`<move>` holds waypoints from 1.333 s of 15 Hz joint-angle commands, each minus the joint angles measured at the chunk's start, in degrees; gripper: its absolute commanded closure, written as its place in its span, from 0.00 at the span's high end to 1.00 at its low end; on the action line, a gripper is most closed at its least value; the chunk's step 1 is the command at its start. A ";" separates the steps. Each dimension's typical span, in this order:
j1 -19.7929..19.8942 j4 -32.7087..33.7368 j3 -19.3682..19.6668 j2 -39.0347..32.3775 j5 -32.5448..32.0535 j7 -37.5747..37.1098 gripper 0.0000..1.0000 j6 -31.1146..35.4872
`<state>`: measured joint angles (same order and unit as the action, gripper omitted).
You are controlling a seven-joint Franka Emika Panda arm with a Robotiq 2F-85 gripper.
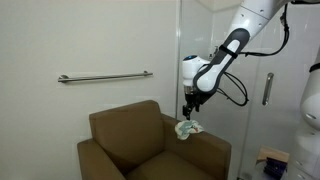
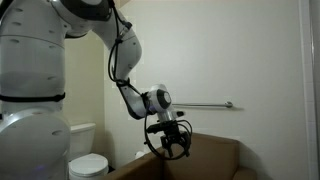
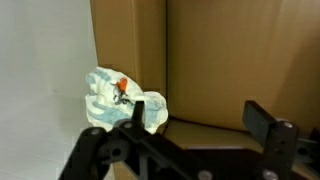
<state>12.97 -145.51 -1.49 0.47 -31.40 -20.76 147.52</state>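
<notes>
**Q:** One item lies below the gripper (image 1: 189, 112). What is it, and where is it?

**A:** We see a crumpled cloth (image 3: 120, 100), pale blue and white with a small orange mark. It rests on top of the armrest (image 1: 207, 146) of the brown armchair (image 1: 125, 130), at the armrest's outer edge.

**Q:** What is the end effector's state?

**A:** The jaws stand wide apart and hold nothing. The gripper hovers just above the cloth and is not touching it.

**Q:** How do we expect the cloth to handle?

**A:** We judge it light, soft and limp, so it should sag when lifted and cannot break. We take hold at the raised middle bunch, pinching several folds from above. A single loose edge could slip free. The upholstery should yield under the fingertips.
</notes>
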 commanded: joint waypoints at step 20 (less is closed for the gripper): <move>-6.95 31.77 15.97 -31.66 0.00 2.90 1.00 1.01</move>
<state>8.22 -113.51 12.29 -31.16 -33.10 -18.97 148.09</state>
